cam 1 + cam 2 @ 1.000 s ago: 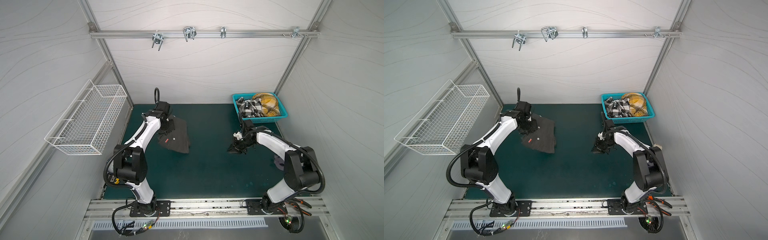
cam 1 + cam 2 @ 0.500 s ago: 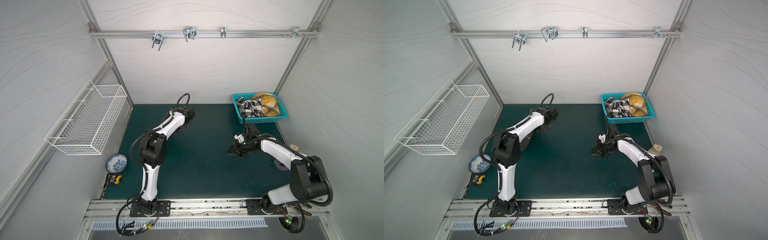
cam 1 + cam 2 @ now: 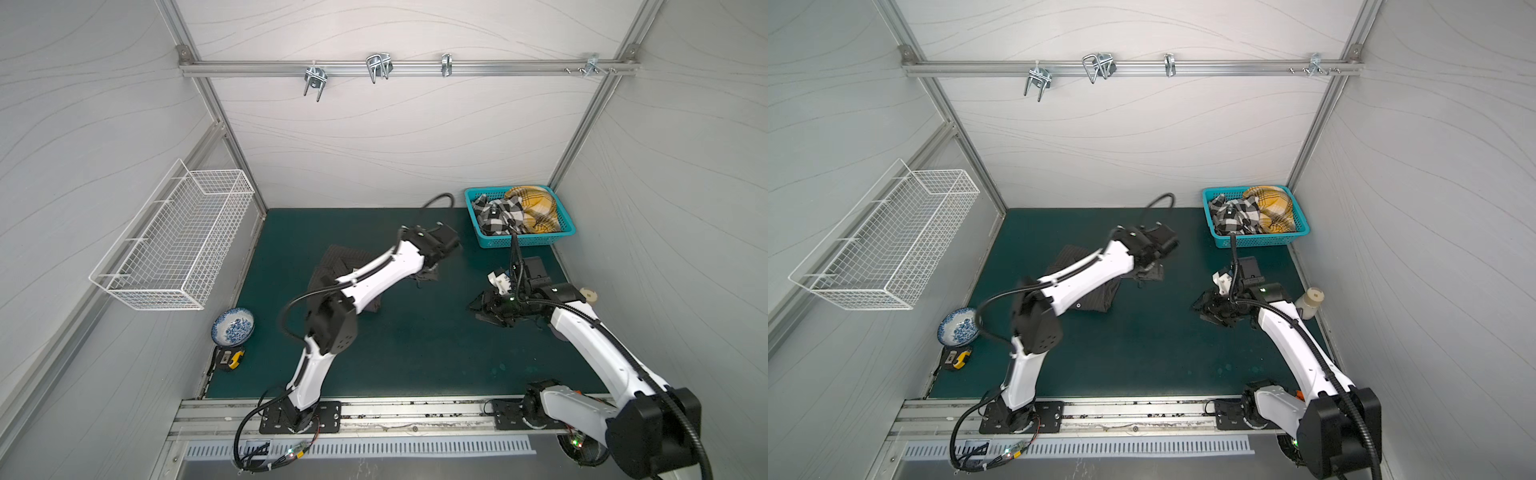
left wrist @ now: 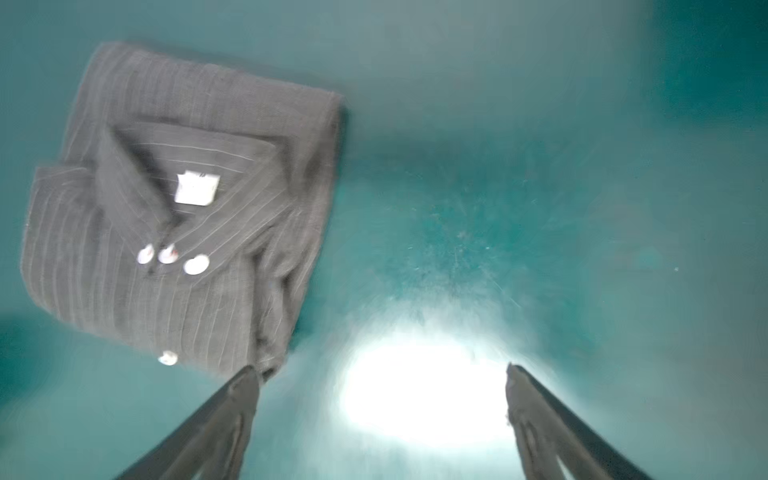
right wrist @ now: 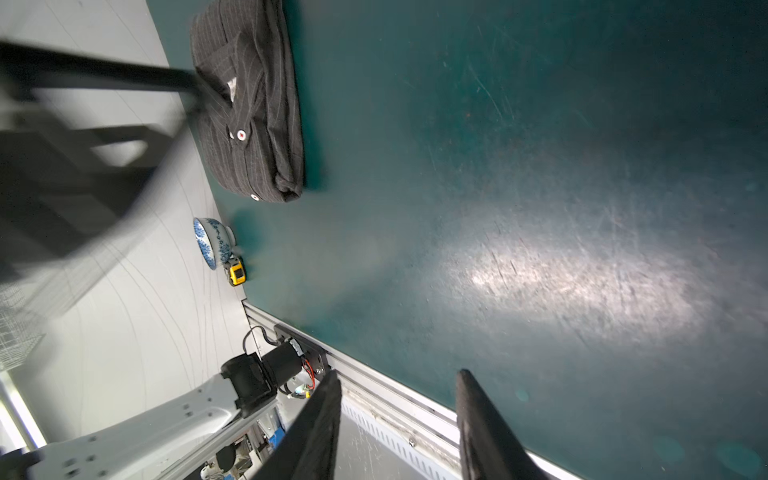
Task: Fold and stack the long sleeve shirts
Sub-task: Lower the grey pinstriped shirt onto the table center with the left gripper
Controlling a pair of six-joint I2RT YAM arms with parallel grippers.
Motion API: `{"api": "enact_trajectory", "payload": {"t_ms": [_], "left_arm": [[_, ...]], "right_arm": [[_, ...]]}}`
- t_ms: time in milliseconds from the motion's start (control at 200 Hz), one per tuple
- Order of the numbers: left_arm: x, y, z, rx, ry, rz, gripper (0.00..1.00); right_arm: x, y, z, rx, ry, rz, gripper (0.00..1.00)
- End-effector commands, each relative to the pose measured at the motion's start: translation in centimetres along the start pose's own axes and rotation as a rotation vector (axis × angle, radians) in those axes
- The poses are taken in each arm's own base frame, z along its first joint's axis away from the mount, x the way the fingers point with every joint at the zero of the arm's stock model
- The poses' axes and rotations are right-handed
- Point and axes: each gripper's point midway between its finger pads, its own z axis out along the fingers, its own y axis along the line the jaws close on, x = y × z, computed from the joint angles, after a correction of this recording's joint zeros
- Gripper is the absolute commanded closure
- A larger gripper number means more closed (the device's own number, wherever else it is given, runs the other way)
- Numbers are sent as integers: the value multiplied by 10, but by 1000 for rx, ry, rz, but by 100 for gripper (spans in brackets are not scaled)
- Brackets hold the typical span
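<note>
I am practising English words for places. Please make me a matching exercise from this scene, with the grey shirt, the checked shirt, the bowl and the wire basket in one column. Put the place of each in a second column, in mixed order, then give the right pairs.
Things
1. grey shirt
2. checked shirt
3. bowl
4. wire basket

Places
A. hung on the left wall
B. in the teal basket
C. folded on the green mat
D. beside the tape measure

Pairs: 1-C, 2-B, 3-D, 4-A
</note>
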Motion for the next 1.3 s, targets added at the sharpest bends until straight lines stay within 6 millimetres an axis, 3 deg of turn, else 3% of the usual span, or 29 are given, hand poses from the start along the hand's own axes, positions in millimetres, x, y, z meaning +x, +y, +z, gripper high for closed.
{"api": "enact_trajectory", "payload": {"t_ms": [0, 25, 85, 190, 325, 470, 580, 680, 740, 780, 880, 915, 960, 1025, 1146, 1296], "left_arm": [[-18, 67, 35, 120, 108, -196, 46], [-18, 80, 46, 141, 128, -217, 58], [-17, 113, 69, 137, 185, -284, 78], [-4, 138, 103, 112, 284, -284, 100], [20, 122, 132, 186, 369, -299, 100], [45, 100, 152, 233, 442, -332, 100], [57, 67, 146, 303, 456, -324, 100], [66, 35, 128, 366, 456, -289, 100], [63, 28, 117, 382, 440, -280, 100], [55, 31, 109, 380, 409, -280, 100], [26, 63, 95, 298, 308, -264, 72], [16, 80, 94, 259, 280, -274, 68], [7, 98, 98, 233, 269, -300, 69], [3, 114, 110, 241, 302, -354, 79], [8, 117, 133, 268, 361, -374, 82], [15, 120, 165, 221, 408, -372, 85]], "right_arm": [[11, 4, 0, 84, 46, -56, 56], [12, 8, 1, 90, 49, -76, 56], [9, 18, 6, 111, 55, -108, 58], [4, 40, 19, 101, 86, -133, 60], [2, 70, 43, 93, 147, -202, 62], [-7, 83, 63, 102, 181, -211, 61], [-14, 88, 74, 110, 197, -214, 53], [-21, 85, 81, 137, 206, -215, 52], [-28, 82, 85, 140, 207, -198, 52], [-34, 84, 89, 128, 214, -189, 51], [-52, 91, 105, 130, 218, -235, 51], [-59, 93, 112, 149, 218, -264, 51], [-71, 91, 122, 179, 220, -291, 52], [-87, 89, 134, 223, 206, -316, 53], [-108, 86, 156, 252, 190, -365, 55], [-116, 81, 180, 266, 220, -386, 58]]}}
